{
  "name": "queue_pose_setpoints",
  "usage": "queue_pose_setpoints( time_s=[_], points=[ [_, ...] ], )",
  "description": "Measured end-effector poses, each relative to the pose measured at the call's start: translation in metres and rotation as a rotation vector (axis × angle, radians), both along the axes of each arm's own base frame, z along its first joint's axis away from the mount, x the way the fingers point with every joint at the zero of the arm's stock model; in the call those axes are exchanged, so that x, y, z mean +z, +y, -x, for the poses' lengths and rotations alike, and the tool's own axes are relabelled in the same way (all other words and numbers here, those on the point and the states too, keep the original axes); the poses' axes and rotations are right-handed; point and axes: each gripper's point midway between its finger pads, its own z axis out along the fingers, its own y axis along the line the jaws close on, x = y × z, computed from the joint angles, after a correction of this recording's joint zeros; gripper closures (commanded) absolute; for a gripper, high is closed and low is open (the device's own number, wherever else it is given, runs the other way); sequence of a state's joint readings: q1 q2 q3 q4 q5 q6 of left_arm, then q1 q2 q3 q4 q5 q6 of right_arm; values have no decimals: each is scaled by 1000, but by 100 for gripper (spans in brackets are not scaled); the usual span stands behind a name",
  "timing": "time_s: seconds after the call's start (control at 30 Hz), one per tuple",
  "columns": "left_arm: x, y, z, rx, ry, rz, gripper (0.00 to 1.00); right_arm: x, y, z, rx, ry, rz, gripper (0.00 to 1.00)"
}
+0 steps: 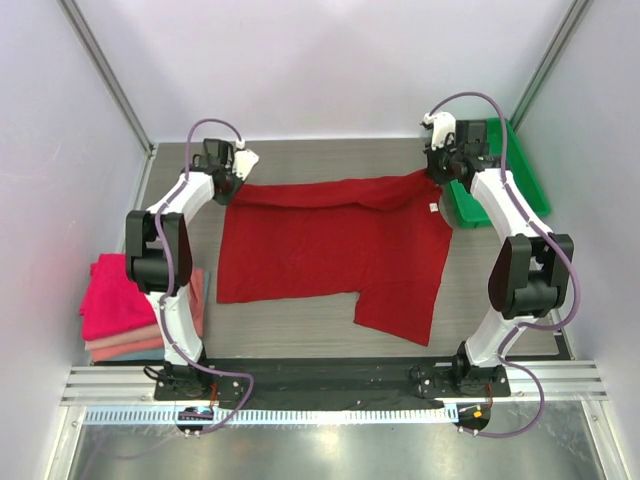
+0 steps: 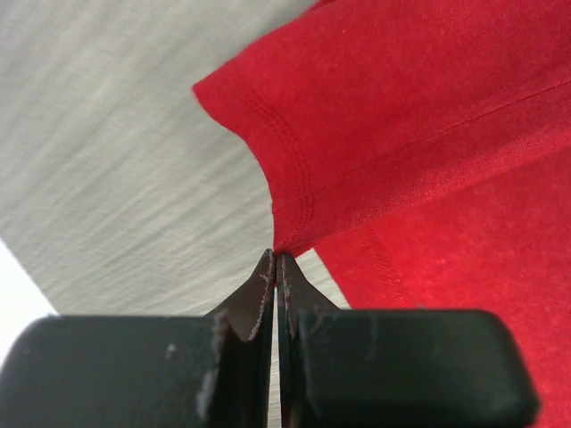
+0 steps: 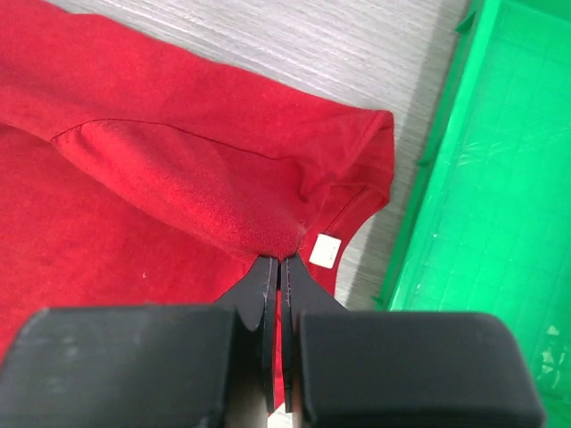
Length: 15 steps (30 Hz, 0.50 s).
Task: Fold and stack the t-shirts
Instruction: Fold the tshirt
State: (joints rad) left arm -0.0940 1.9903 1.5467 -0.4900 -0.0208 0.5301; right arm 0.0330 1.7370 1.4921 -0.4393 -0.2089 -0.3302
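Across the table point(image 1: 300, 335): crimson t-shirt point(image 1: 330, 245) spread out, far edge pinched at both ends.
Close by at left, folded pink stack point(image 1: 112, 305). On the far-left hem corner, left gripper point(image 2: 275, 260) clamped tight; right gripper point(image 3: 280, 264) clamped on cloth beside the label point(image 3: 325, 249), near green tray point(image 3: 482, 178).

A: Any writing to read anywhere?
B: None legible. There's only a small white tag point(image 3: 325, 249) on the red t-shirt point(image 3: 161, 205), just right of the right gripper point(image 3: 277, 260) tips.
A: And on the tag?
B: Nothing readable — too small to tell.
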Motion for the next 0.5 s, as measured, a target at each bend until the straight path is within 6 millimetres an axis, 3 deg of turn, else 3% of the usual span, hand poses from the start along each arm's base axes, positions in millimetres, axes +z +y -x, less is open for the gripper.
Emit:
queue_pose_setpoints(
  time_s=[0.23,0.5],
  points=[
    [-16,-1,13,-7,49,-1,100,2,6,13,4,14,-35,99],
    [-26,-1,24,-8,85,-3,100,-2,21,42,28,52,-75,99]
  ],
)
